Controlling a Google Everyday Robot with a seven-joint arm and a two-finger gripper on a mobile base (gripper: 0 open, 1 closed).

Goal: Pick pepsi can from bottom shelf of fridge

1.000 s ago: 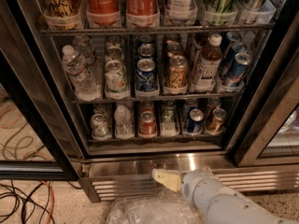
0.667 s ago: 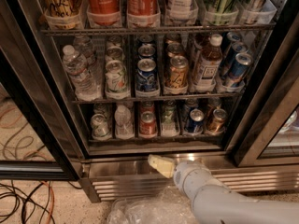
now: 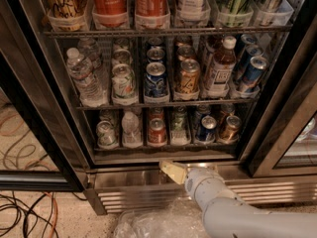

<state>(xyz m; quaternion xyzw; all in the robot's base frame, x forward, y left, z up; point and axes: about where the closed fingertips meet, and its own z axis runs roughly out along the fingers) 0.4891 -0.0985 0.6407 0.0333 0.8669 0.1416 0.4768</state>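
The fridge [image 3: 47,118] stands open in front of me. Its bottom shelf [image 3: 163,147] holds a row of drinks in clear trays. The pepsi can [image 3: 206,128], dark blue with a silver top, stands second from the right, between a clear bottle [image 3: 178,124] and a copper-brown can [image 3: 229,128]. A red can [image 3: 157,131] stands further left. My gripper [image 3: 171,171], cream-tipped on a white arm, is below the shelf, in front of the fridge's steel base [image 3: 129,180], down and left of the pepsi can and apart from it.
The middle rack [image 3: 158,102] holds more cans and bottles, including a blue can [image 3: 155,78]. A black door frame [image 3: 277,133] rises at the right. Cables [image 3: 25,214] lie on the floor at left. A crumpled plastic bag [image 3: 148,224] lies below the arm.
My gripper has moved forward, from the ribbed base toward the lip under the bottom shelf. The drinks have not moved.
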